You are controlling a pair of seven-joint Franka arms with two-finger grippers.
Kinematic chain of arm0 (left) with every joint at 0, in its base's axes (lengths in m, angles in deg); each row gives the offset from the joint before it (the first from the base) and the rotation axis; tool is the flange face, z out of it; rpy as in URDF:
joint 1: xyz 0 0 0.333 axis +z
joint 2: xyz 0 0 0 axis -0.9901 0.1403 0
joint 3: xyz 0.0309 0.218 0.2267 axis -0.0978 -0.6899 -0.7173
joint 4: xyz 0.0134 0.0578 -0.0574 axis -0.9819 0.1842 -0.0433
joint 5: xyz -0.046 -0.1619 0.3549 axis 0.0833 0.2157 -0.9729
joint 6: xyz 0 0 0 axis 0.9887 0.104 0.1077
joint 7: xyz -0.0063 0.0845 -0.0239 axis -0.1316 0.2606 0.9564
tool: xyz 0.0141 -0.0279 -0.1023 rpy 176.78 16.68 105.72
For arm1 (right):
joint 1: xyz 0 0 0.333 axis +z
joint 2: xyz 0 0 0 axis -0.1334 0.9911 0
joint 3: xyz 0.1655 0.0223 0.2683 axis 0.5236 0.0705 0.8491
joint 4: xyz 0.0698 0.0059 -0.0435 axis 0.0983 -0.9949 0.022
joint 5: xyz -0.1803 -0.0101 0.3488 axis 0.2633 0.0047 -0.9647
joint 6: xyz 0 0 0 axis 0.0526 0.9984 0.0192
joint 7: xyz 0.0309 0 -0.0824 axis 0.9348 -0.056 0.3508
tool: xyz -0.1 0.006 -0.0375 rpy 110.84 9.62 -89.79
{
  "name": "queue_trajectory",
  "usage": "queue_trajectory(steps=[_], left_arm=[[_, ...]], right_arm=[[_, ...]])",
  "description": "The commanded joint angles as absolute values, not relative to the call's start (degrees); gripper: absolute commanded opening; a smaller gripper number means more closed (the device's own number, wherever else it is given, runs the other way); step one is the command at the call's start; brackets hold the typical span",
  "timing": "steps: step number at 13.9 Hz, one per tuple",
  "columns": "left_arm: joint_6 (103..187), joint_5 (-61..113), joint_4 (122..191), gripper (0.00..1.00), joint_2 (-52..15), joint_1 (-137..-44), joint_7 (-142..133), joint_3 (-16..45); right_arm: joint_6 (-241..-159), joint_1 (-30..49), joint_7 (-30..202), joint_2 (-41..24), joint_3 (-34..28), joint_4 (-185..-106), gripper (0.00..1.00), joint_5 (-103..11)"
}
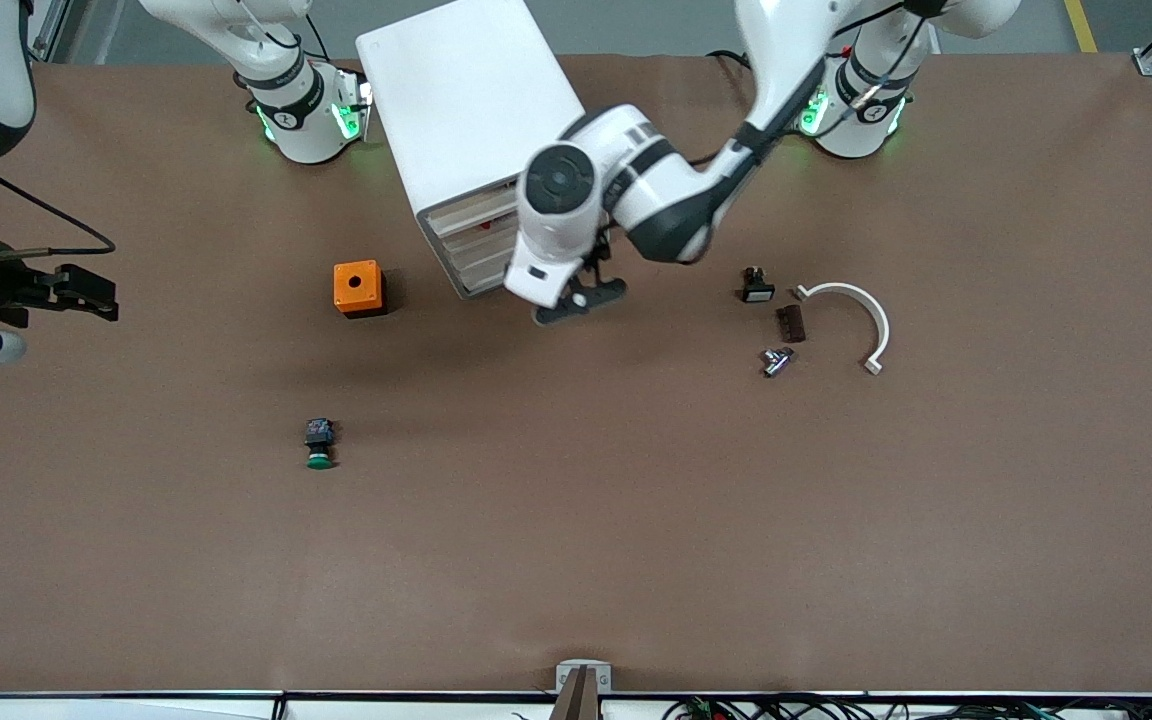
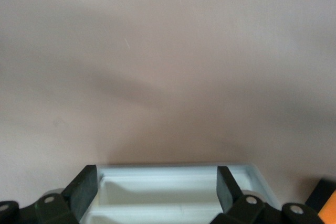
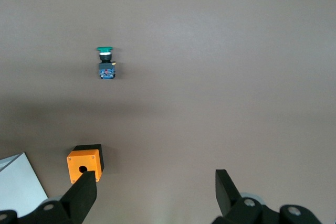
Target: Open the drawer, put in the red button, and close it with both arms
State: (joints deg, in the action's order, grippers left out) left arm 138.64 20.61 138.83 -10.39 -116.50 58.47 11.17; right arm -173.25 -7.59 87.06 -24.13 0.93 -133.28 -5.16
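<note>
The white cabinet (image 1: 466, 120) stands near the middle of the desk's (image 1: 636, 520) edge where the bases stand. Its front faces the near edge, turned a little toward the left arm's end. The drawers are white, within a plain raised rim. They are shut in the cabinet, with their long axis along the cabinet's face. A red speck (image 1: 485, 228) shows in an upper drawer, too small to identify.

The left end effector (image 1: 581, 295) is in front of the drawers, its fingers (image 2: 84, 187) apart. The right end effector (image 1: 76, 292) waits over the desk's edge at the right arm's end, fingers (image 3: 83, 192) apart.

An orange box (image 1: 357, 288) sits beside the cabinet, with a green button (image 1: 318, 445) nearer the near edge.
</note>
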Motion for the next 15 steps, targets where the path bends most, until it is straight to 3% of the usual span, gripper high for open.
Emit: queue_trajectory(steps=[1,9,15], left_arm=[[135.8,19.2,139.8,1.0,-14.5,-108.9,57.7,11.6],[126.1,12.9,139.9,1.0,-24.0,-90.7,39.0,11.6],[119.7,10.1,140.0,1.0,-31.1,-82.5,23.6,12.2]], right_arm=[[-172.4,-9.2,86.3,-25.2,1.0,-132.7,1.0,-7.9],[-174.3,-10.4,82.7,-35.3,1.0,-142.4,1.0,-9.1],[-177.8,-11.2,82.9,-39.9,0.9,-148.2,1.0,-9.1]])
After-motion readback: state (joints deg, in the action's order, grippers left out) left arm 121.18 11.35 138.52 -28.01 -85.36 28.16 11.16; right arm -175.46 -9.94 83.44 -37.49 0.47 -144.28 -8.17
